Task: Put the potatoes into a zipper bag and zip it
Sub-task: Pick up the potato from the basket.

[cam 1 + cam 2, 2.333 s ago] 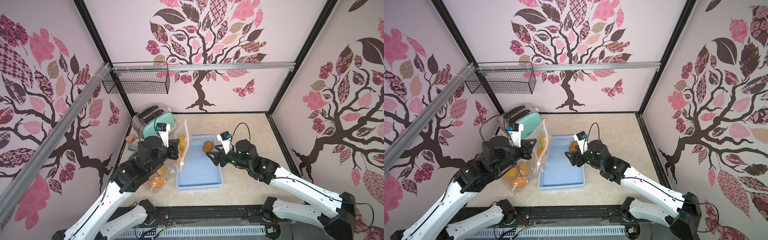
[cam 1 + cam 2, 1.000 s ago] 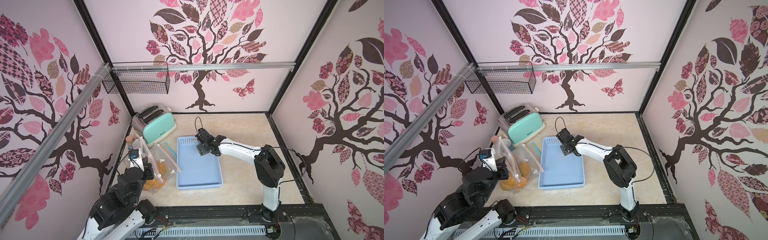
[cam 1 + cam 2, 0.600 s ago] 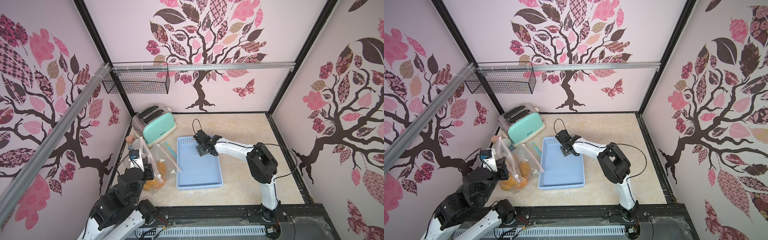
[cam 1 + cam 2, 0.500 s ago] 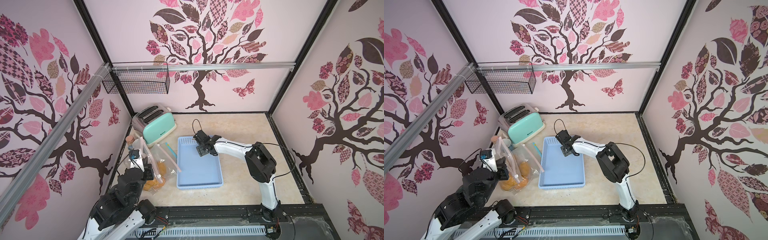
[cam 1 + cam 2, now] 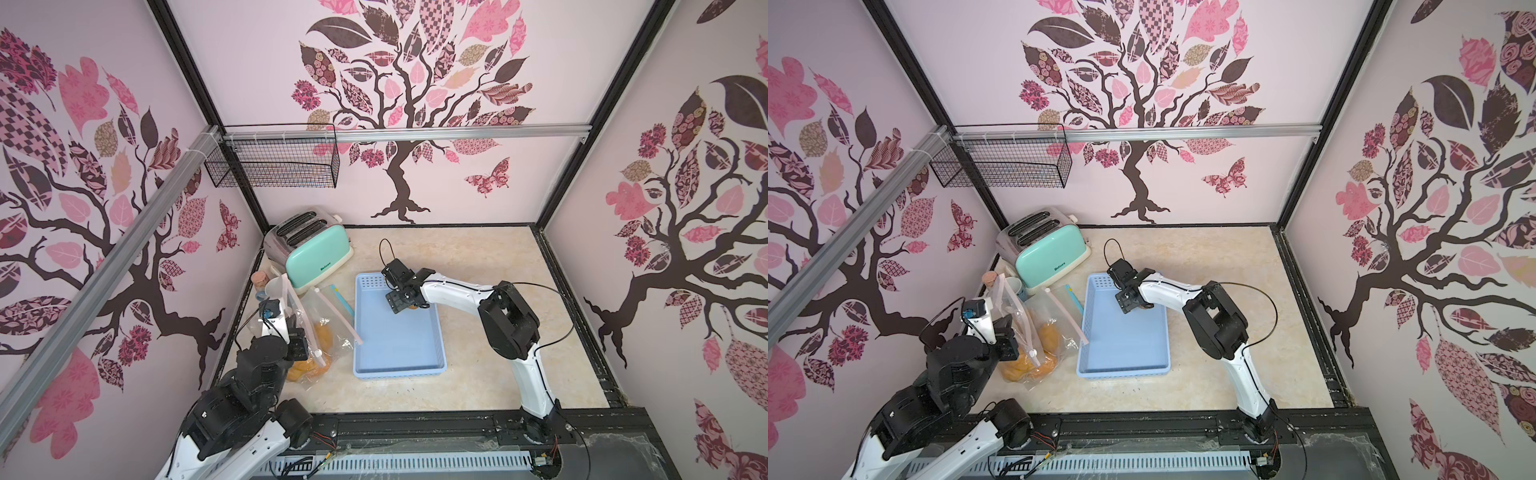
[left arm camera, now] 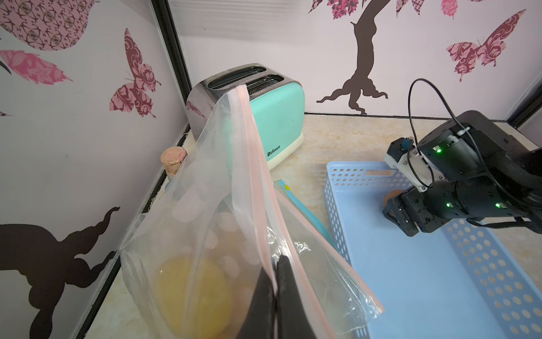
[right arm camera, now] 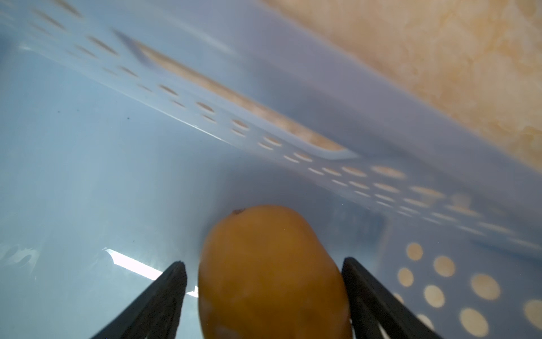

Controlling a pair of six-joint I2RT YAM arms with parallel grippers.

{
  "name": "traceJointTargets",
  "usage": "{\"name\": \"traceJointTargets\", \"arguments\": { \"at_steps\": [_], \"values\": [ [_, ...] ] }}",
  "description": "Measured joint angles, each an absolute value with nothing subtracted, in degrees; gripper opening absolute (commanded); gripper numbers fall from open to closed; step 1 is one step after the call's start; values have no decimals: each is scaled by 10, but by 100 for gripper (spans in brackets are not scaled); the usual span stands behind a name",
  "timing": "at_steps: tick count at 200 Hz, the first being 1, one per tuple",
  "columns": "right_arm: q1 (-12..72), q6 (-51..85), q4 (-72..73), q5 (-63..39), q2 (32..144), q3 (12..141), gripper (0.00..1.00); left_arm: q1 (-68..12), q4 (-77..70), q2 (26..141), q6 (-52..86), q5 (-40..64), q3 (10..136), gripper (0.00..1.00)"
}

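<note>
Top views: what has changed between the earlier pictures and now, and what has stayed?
The left gripper, jaws shut as before on the rim of the zipper bag, drew back and down toward the near left. The right gripper went down to the far end of the tray, jaws open around the potato there. Tray and toaster stayed put.

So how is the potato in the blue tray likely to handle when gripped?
The potato looks smooth and oval, so it may slip from the narrow fingers of the right gripper. Lying loose on the flat floor of the blue tray, it could roll if nudged. It looks solid, so probably stiff under grip.
</note>
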State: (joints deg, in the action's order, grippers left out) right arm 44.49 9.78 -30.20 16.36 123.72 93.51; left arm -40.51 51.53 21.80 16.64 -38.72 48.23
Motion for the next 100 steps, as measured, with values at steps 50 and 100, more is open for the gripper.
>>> {"name": "traceJointTargets", "arguments": {
  "at_steps": [50,100],
  "values": [
    [445,90,-303,150,1237,935,68,-405,515,218,166,-383,482,0],
    [445,95,-281,119,1204,892,63,-405,521,222,166,-383,486,0]
  ]
}}
